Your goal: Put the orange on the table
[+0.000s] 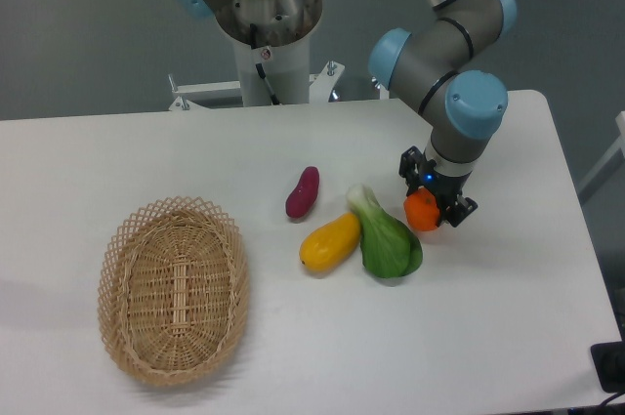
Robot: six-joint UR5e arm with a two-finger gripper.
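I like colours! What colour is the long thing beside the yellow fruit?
Dark reddish-purple, seen in the fixed camera view.

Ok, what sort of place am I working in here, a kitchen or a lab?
Most likely a robotics lab or test bench, not a kitchen: a bare white table over grey flooring, the arm's pedestal bolted at its edge, and toy-like produce with a wicker basket laid out, while the gripper holds the orange.

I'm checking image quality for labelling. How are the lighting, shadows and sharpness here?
Fixed camera: even, soft light on the white table, no harsh glare; faint shadows beside the basket and vegetable; the orange in the gripper reads sharp, partly hidden.
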